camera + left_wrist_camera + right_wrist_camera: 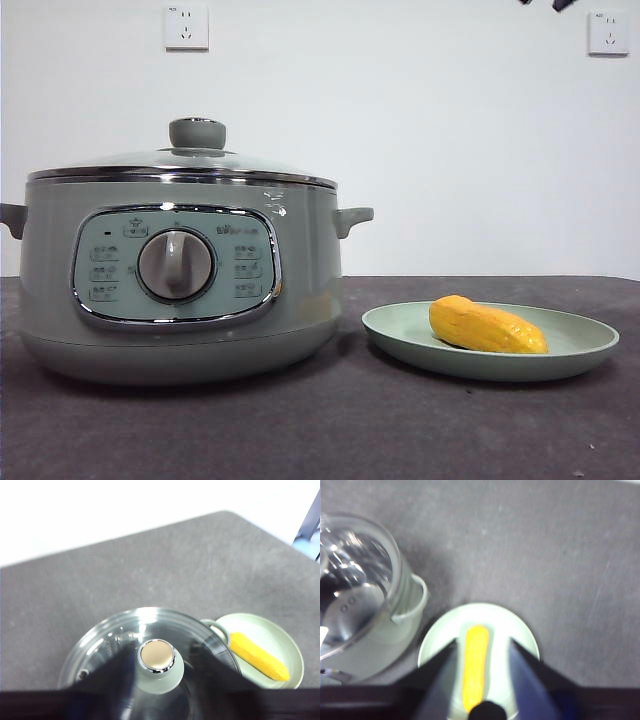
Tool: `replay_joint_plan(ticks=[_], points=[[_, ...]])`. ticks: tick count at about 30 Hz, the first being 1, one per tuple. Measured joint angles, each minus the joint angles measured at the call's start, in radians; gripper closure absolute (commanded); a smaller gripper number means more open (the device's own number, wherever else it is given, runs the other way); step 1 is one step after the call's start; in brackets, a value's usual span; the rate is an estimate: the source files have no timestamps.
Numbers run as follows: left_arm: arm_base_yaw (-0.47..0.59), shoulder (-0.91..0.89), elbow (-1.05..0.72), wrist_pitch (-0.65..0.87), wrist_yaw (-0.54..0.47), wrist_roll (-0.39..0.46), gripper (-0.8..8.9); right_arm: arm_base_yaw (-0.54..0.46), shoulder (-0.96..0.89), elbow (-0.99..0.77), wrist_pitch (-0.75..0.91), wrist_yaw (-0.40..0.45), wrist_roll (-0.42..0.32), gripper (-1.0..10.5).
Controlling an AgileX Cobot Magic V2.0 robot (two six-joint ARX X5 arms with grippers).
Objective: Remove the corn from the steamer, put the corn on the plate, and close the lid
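With no panel writing legible, lid (185, 160) on steamer (180, 290), corn (487, 326) on plate (490, 355), both grippers (159, 667) (481, 652) spread, empty.

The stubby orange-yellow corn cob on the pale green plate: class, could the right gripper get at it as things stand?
Probably yes. The right gripper hangs open above the corn cob, which lies uncovered on the plate, jaws either side.

One steamer (180, 290) stands on the worktop (320, 430), wearing one glass lid (185, 160) with a single knob. One plate (585, 345) holds one corn cob (486, 326). Two wall sockets (186, 26) show behind.
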Motion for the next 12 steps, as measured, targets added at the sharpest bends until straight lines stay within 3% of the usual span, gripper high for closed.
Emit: replay_joint_plan(ticks=[5, 12], points=[[0.000, -0.054, -0.004, -0.055, -0.077, 0.037, 8.22, 0.009, -0.163, -0.151, 0.224, 0.000, -0.008, 9.6], [0.000, -0.221, -0.248, 0.038, -0.088, 0.044, 8.22, 0.014, -0.427, -0.538, 0.404, 0.003, -0.005, 9.6]])
